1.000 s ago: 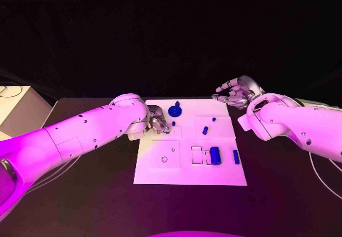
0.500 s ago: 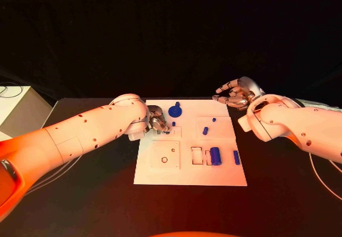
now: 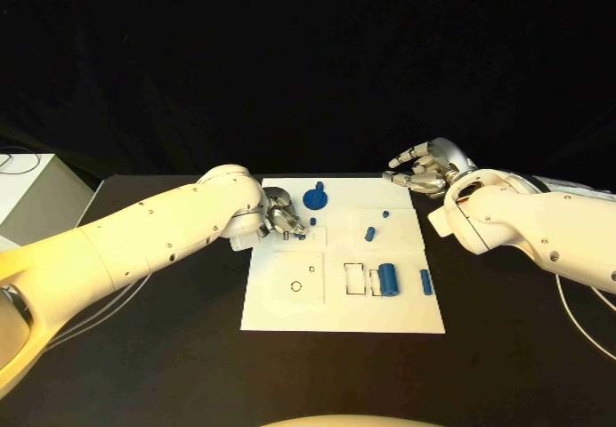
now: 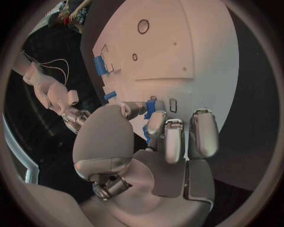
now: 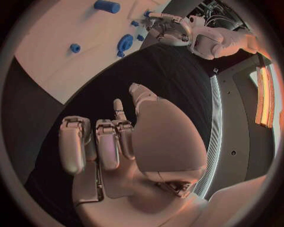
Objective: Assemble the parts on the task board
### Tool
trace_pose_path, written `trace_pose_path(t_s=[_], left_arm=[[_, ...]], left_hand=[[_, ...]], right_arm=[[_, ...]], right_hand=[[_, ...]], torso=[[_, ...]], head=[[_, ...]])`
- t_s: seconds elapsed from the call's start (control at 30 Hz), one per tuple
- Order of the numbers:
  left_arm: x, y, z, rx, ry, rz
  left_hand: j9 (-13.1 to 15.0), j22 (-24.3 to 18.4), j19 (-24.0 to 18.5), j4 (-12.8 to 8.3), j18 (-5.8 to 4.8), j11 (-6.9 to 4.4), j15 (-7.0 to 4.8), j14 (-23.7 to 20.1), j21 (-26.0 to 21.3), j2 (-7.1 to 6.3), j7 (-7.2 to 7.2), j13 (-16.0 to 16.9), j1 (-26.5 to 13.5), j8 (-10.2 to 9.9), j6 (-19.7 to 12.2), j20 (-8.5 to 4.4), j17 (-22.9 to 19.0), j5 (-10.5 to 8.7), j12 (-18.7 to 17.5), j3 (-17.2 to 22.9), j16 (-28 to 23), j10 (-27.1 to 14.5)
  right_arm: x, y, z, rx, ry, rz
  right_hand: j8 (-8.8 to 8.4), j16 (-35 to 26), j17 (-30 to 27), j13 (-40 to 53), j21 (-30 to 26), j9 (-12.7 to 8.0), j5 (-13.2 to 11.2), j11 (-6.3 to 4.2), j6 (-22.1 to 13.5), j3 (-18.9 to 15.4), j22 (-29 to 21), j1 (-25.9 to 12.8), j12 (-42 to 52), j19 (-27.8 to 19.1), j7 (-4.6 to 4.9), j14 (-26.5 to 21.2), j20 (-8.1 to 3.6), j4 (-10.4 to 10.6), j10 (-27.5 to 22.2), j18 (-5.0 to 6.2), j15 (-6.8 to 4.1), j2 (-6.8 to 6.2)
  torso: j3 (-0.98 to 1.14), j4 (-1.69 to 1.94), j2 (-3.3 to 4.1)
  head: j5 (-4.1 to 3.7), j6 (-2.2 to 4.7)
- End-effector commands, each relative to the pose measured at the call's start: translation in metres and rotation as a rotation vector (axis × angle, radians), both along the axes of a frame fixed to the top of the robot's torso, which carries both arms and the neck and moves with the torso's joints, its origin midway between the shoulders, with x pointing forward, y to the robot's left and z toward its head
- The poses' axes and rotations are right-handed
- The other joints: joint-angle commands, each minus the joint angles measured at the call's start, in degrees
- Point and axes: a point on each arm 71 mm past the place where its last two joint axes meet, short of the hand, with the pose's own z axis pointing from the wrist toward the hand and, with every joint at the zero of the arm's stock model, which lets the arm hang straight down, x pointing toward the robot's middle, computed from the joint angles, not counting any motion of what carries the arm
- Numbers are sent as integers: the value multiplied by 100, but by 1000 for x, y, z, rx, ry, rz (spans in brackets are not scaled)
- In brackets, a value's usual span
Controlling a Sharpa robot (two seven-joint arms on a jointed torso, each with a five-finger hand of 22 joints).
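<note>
Little had shifted in a second: the left hand (image 3: 285,221) stayed at the task board's (image 3: 336,311) far left, apparently pinching a small blue part (image 4: 155,105). The right hand (image 3: 424,171) hovered empty, fingers loosely curled, beyond the far corner. Several parts, including a cylinder (image 3: 386,279), lay unassembled.

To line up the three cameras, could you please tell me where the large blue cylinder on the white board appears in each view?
Head view: the large blue cylinder lies on the board's near right part, beside a rectangular slot.
Left wrist view: near the board's edge.
Right wrist view: out of view.
Shared landmark: the white task board.
</note>
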Motion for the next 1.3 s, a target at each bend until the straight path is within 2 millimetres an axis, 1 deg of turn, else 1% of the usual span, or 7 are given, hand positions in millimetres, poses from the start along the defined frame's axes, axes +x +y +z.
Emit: trace_pose_path(t_s=[0.03,0.17,0.23,0.57,0.77,1.1,1.3], left_arm=[[-2,0,-1,-6,64,-26],[0,0,2,-8,75,-34],[0,-1,5,-7,80,-41],[5,-7,16,-5,94,-67],[9,-11,23,2,104,-82],[15,-14,22,32,107,-84],[15,-16,18,48,112,-88]], left_hand=[[1170,9,20,-960,-45,-13,-32,605,37,33,-374,-13,-5,10,394,-32,1508,42,7,925,21,47],[1172,17,24,-978,-46,-14,-32,605,40,27,-373,-11,-3,8,396,-33,1508,52,7,930,21,50],[1173,17,24,-978,-46,-14,-32,605,40,27,-373,-11,-3,8,396,-33,1508,52,7,930,21,50],[1181,23,25,-1044,-48,-15,-33,605,42,3,-375,12,3,-4,410,-36,1508,98,16,942,21,68],[1183,24,26,-1064,-48,-16,-34,605,43,-5,-375,19,5,-8,415,-37,1508,115,20,945,21,75],[1184,32,30,-1070,-50,-15,-34,605,46,-6,-374,24,5,-11,416,-37,1508,121,22,945,21,77],[1184,33,30,-1073,-50,-15,-34,605,47,-5,-374,26,5,-12,417,-37,1508,125,23,946,21,79]], right_arm=[[0,1,-1,-11,4,16],[0,1,-1,-11,5,15],[0,2,-1,-11,5,16],[0,2,-2,-12,9,17],[0,3,-2,-12,11,17],[0,3,-2,-13,11,17],[0,4,-2,-13,11,19]], right_hand=[[14,35,1509,1329,-34,-6,19,5,-34,27,777,-34,-11,339,15,597,21,10,395,-20,30,-19],[17,35,1509,1327,-44,-9,42,6,-45,38,769,-66,-13,336,16,597,22,7,392,-18,31,-21],[17,35,1509,1327,-44,-9,42,6,-45,38,769,-66,-13,336,16,597,22,7,392,-18,31,-21],[17,35,1509,1327,-44,-9,42,6,-45,38,769,-66,-13,336,16,597,22,7,392,-18,31,-21],[17,35,1509,1327,-44,-9,42,6,-45,38,769,-66,-13,336,16,597,22,7,392,-18,31,-21],[17,35,1509,1327,-44,-9,42,6,-45,38,769,-66,-13,336,16,597,22,7,392,-18,31,-21],[17,35,1509,1327,-44,-9,42,6,-45,38,769,-66,-13,336,16,597,22,7,392,-18,31,-21]], torso=[[5,7,-6],[1,7,-4],[-1,0,-1],[-1,-11,2],[-1,2,-8],[-11,13,-13],[-11,-3,-3]], head=[[-3,-16],[-3,-17],[4,-19],[-4,-39],[-19,-53],[-14,-78],[-10,-89]])
